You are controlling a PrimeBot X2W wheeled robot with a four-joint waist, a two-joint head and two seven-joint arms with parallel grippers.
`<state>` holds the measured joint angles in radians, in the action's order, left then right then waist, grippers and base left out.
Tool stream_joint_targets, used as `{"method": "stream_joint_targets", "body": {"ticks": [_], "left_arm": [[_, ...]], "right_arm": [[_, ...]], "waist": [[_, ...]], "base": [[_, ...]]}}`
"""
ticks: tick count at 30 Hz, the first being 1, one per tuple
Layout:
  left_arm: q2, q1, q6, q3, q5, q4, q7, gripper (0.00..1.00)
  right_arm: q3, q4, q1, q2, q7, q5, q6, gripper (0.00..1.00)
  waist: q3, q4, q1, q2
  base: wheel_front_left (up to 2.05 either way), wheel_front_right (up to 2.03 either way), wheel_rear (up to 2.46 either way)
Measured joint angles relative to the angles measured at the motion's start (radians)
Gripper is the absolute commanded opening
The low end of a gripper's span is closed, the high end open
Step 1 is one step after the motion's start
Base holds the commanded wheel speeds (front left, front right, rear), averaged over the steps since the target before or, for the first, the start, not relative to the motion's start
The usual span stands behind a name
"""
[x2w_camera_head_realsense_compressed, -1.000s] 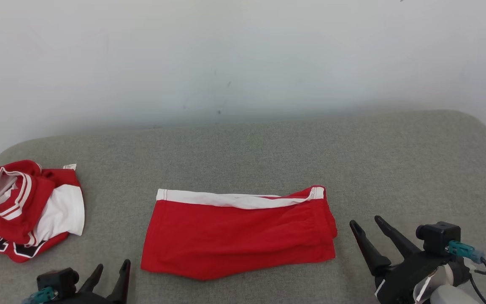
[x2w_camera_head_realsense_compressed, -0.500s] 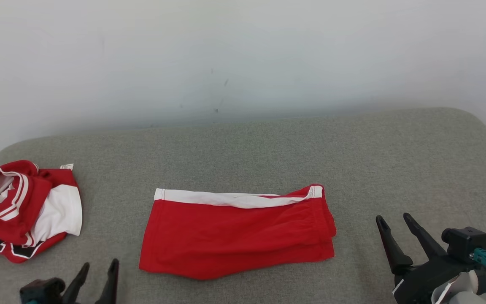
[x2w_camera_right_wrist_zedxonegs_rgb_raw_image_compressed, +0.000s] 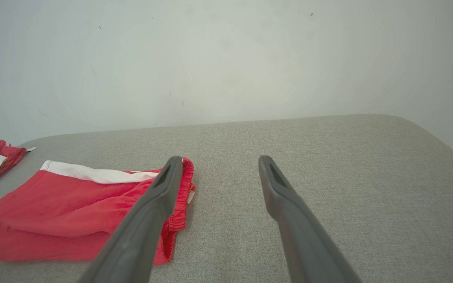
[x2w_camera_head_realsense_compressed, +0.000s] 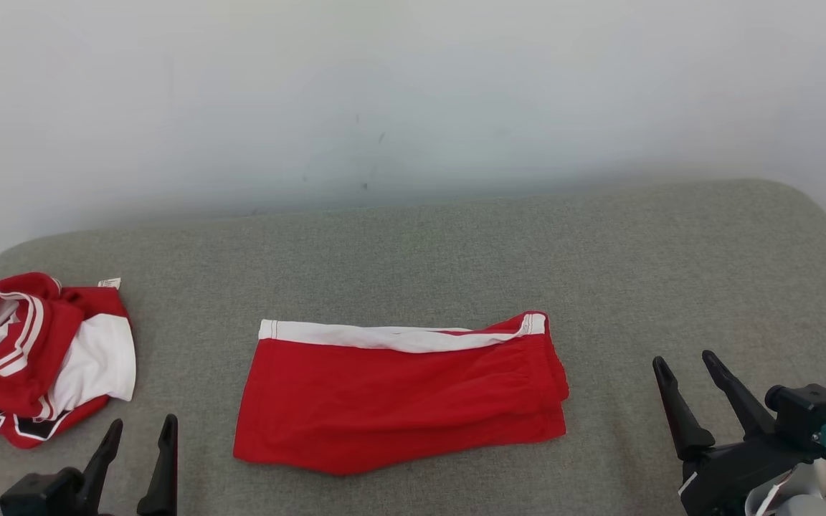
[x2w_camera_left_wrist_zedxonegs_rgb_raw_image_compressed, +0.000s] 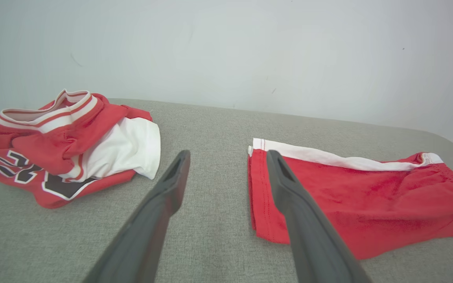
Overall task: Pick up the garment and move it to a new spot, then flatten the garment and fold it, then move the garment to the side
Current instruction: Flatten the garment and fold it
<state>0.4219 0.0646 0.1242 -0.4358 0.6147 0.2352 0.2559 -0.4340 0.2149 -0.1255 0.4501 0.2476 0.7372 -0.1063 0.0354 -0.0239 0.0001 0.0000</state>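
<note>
Folded red shorts (x2w_camera_head_realsense_compressed: 399, 394) lie between the left end effector (x2w_camera_head_realsense_compressed: 142, 423) and right end effector (x2w_camera_head_realsense_compressed: 684, 358), both spread, holding nothing.

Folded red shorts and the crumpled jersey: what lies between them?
Bare grey cushion, in the head view; the open left gripper sits at the gap's near end.

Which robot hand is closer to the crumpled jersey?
Left. The left gripper is just beside the crumpled jersey; the right gripper is far off, past the red shorts.
</note>
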Motion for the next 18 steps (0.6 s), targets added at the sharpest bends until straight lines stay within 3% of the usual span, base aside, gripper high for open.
{"method": "stream_joint_targets", "body": {"ticks": [11,18], "left_arm": [[-0.057,-0.092,0.0,0.104,-0.114,-0.1,0.0,1.0],[-0.082,-0.105,0.0,0.118,-0.182,-0.151,0.0,1.0]], "right_arm": [[0.042,-0.034,0.035,0.0,0.0,-0.017,-0.008,1.0],[0.059,-0.039,0.054,-0.002,0.0,-0.019,-0.012,1.0]], "waist": [[-0.008,-0.002,0.0,0.0],[-0.013,-0.033,0.0,0.0]], "base": [[0.0,0.0,0.0],[0.0,0.0,0.0]]}}
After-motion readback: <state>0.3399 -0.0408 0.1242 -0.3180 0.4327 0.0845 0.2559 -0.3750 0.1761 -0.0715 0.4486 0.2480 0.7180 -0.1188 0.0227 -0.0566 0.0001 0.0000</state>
